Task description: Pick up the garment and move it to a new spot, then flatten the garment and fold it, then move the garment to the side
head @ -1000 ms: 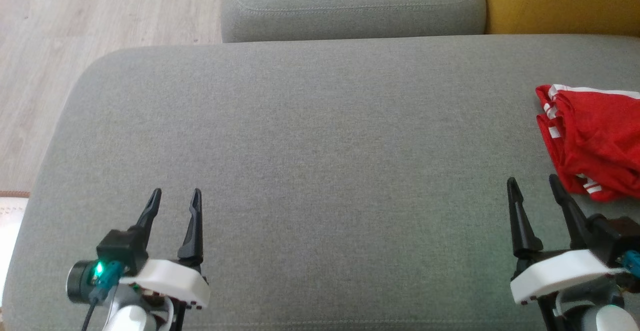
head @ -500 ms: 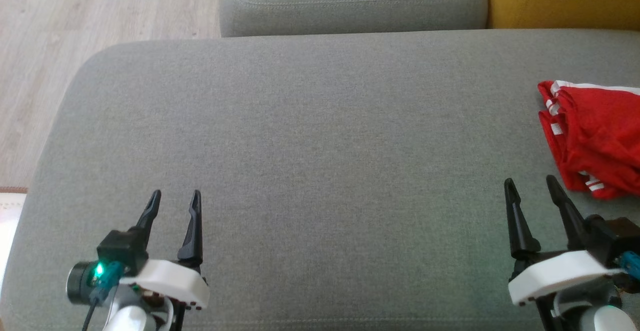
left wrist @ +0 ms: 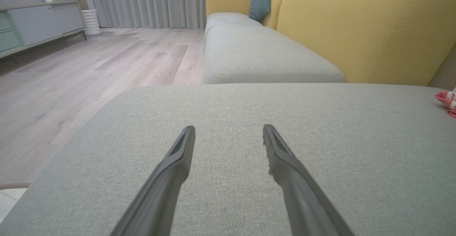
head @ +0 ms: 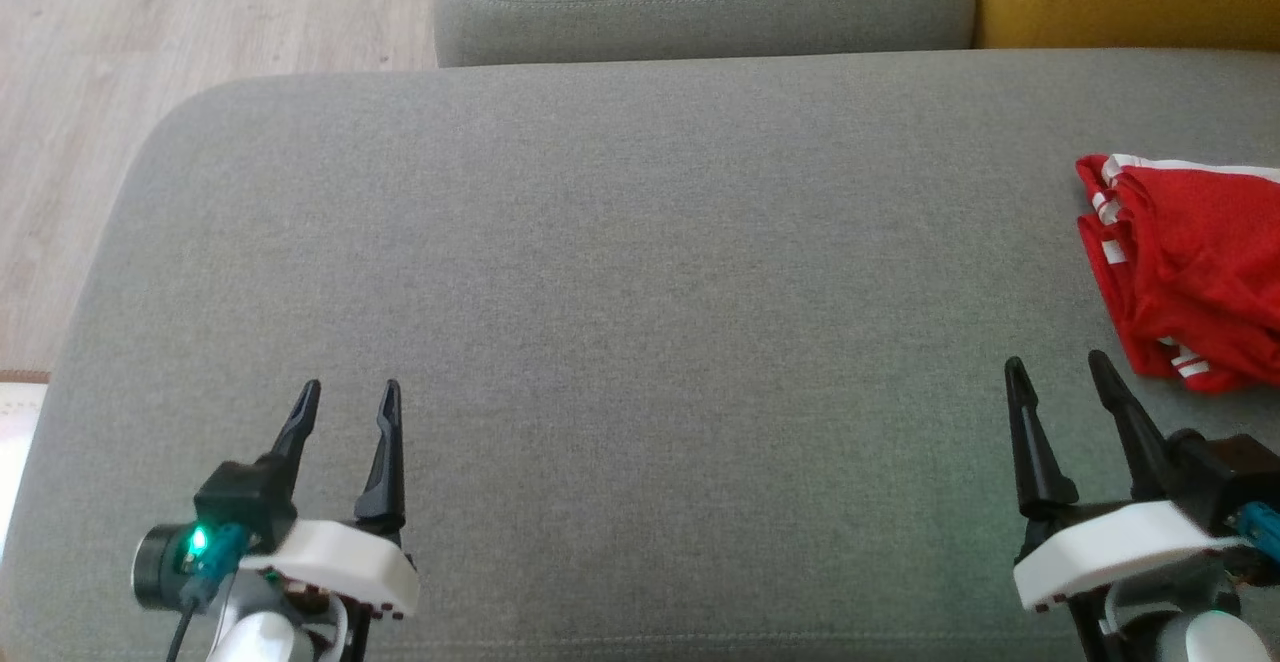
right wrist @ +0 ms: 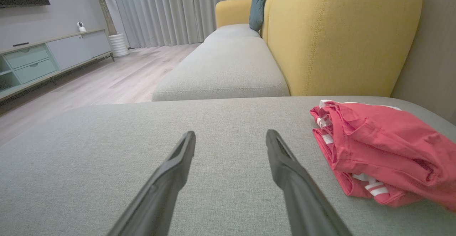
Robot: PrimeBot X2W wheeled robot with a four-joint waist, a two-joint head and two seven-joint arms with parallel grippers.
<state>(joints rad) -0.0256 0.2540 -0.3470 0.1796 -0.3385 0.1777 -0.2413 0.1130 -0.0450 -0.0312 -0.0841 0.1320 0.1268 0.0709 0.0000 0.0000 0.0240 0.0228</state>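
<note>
the red garment [head: 1190, 262], trimmed with white stripes, lies at the right margin of the grey seat cushion [head: 640, 272]. the head view's border cuts part of it off. in the right wrist view it is doubled over on itself in several layers, with soft rumples on top and a striped hem poking out underneath (a loose stack rather than a crisp rectangle).

the left gripper [head: 352, 387] sits low over the cushion's near left part, well apart from the cloth. its two fingers are spread wide with nothing between them. the right gripper [head: 1056, 360] is at the near right, likewise spread wide and empty. its fingertips are near the garment's lower corner but not touching it.

as for progress, this scene fits two stages. the garment is off to one side and lying in layers, which is what the task would leave behind once the folding and the last shift aside were done. a bunched garment waiting at the cushion's edge to be lifted and carried elsewhere would look much the same. the layering leans a little toward the finished reading, but the rumples keep it from being settled, so the pictures do not decide what, if anything, is left.
</note>
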